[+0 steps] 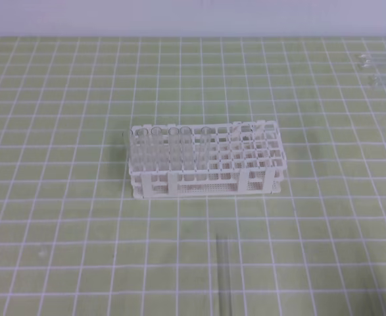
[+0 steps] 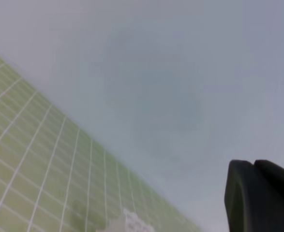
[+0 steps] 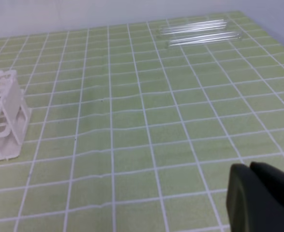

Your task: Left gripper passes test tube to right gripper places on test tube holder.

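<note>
The test tube holder (image 1: pixel 206 164) looks like matt white plastic, the test tube (image 1: pixel 223 276) clear glossy glass, on a smooth green gridded mat (image 1: pixel 61 230).

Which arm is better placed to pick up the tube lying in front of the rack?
Left, marginally. The test tube lies near the middle, before the test tube holder; neither arm shows in the high view, so only the task favours left.

Rack (image 1: pixel 206 161) sits mid-bench (image 1: pixel 61 250), several tubes (image 1: pixel 173 148) standing in its left holes. One tube (image 1: pixel 223 276) lies in front. Spare tubes (image 3: pixel 200 31) lie far back right.
</note>
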Tool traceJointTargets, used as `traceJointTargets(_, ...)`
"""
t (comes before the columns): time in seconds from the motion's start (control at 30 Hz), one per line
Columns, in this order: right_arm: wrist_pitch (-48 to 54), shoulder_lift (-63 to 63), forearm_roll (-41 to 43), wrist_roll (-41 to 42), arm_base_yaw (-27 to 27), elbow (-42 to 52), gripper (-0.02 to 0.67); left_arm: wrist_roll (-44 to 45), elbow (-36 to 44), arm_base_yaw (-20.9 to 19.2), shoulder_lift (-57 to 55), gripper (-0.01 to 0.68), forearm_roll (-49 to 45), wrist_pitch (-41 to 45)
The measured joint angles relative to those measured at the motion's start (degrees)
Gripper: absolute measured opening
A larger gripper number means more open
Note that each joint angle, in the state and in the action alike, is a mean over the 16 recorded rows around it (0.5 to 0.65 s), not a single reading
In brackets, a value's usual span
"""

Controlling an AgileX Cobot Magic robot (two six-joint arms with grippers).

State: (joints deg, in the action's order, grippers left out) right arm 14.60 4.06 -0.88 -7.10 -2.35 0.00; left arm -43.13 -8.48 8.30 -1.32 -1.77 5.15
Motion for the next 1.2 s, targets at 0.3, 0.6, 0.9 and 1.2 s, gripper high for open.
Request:
traceJointTargets(0.3, 0.0, 0.0, 0.0, 0.02, 0.0, 0.0, -0.017, 19.65, -17.51, 9.28, -15.65, -0.003, 4.16, 27.53)
traceJointTargets(0.6, 0.0, 0.0, 0.0, 0.03, 0.0, 0.0, -0.017, 40.63, -32.05, 14.88, -42.99, -0.003, 10.72, 48.76)
traceJointTargets(0.9, 0.0, 0.0, 0.0, 0.03, 0.0, 0.0, -0.017, 42.25, -41.84, 25.6, -64.63, -0.003, 12.16, 54.56)
traceJointTargets(1.2, 0.0, 0.0, 0.0, 0.03, 0.0, 0.0, -0.017, 35.13, -46.68, 40.55, -78.77, -0.002, 11.56, 51.54)
